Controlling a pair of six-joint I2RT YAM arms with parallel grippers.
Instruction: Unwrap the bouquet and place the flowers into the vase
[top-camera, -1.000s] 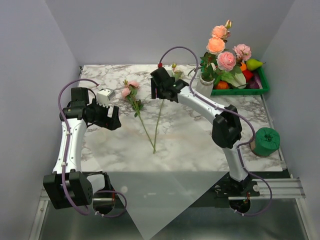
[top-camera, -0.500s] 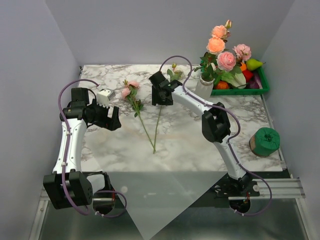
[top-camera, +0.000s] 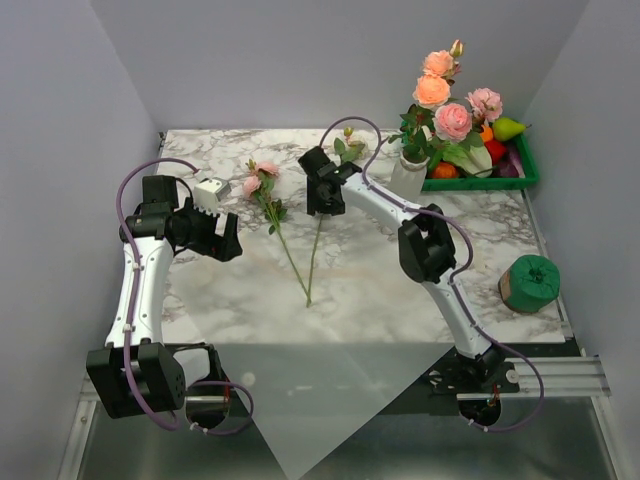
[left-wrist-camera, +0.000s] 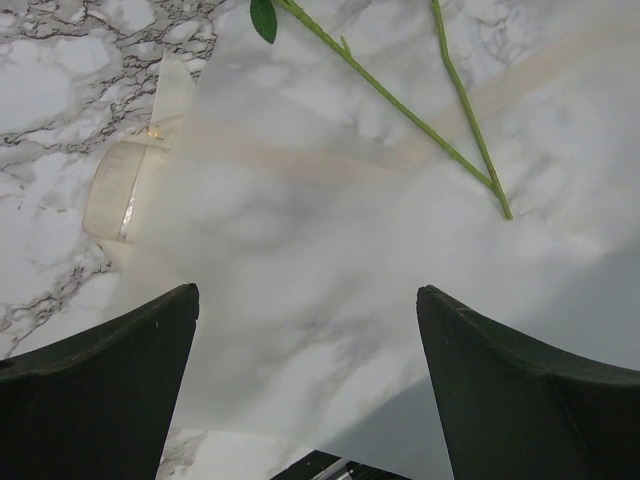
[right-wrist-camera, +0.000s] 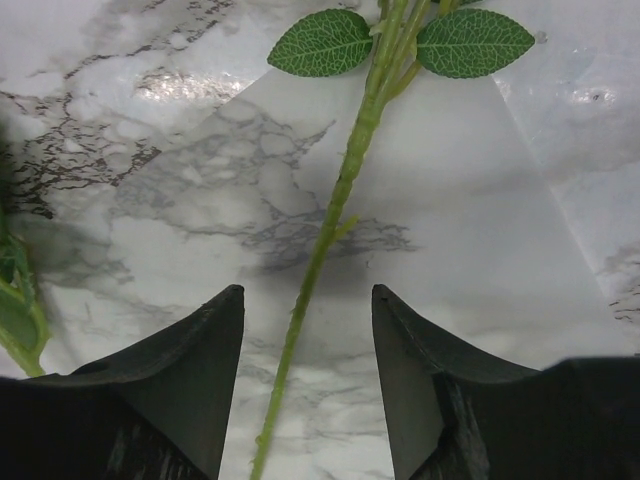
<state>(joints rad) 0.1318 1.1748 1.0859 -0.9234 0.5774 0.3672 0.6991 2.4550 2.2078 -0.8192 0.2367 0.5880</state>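
At the left of the worktop (top-camera: 500, 230), the left pincer (top-camera: 226, 243) hangs above the marble, released to its full width with nothing between the jaws. Its wrist view looks down on the spread paper sheet (left-wrist-camera: 300, 300), and a cream ribbon (left-wrist-camera: 112, 188) lies flat at that sheet's left edge. The sheet reaches over the near edge of the worktop.

Just right of this pincer lies a pink flower (top-camera: 272, 210), its blooms toward the back and its stem running down to the right onto the paper. A second flower (top-camera: 316, 255) lies beside it, and the two stem ends almost meet in a narrow V.

The right pincer (top-camera: 322, 197) is low over the upper part of the second flower. In the wrist view its jaws straddle the green stem (right-wrist-camera: 330, 220) with a gap on each side, so it is released and grasps nothing.

Further right stands the white vase (top-camera: 408, 175), holding pink and peach roses (top-camera: 440, 95). Behind it to the right sits a green tray (top-camera: 528, 165) of toy food. A green roll (top-camera: 530, 282) lies at the worktop's right edge.
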